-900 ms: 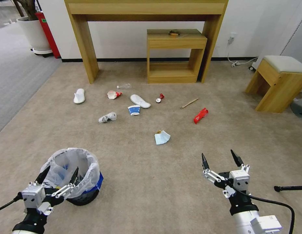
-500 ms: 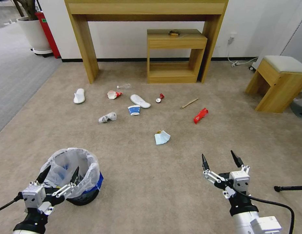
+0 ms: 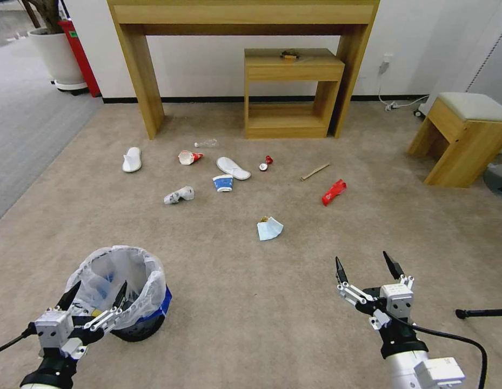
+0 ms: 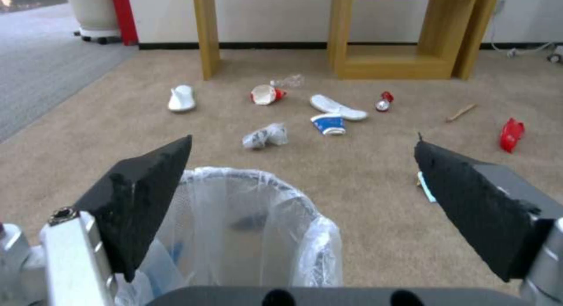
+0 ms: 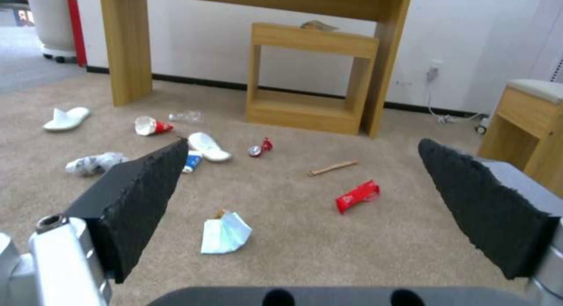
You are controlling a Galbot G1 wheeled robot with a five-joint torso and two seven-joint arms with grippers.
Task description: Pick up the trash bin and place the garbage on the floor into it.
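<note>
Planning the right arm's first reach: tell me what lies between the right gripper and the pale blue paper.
Nothing: the head view shows bare carpet from the open right gripper to the pale blue paper. The right wrist view agrees.

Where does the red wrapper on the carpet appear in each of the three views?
Head view: red wrapper right of centre, between the wooden stick and the stool.
Left wrist view: at the right edge, past the stick.
Right wrist view: near the middle, nearer than the stick.
Shared landmark: the wooden stick.

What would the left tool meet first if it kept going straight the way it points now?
Most likely the desk or the wall behind it: the open left tool points almost level, over the trash bin's bag-lined rim, though depth is unclear.
</note>
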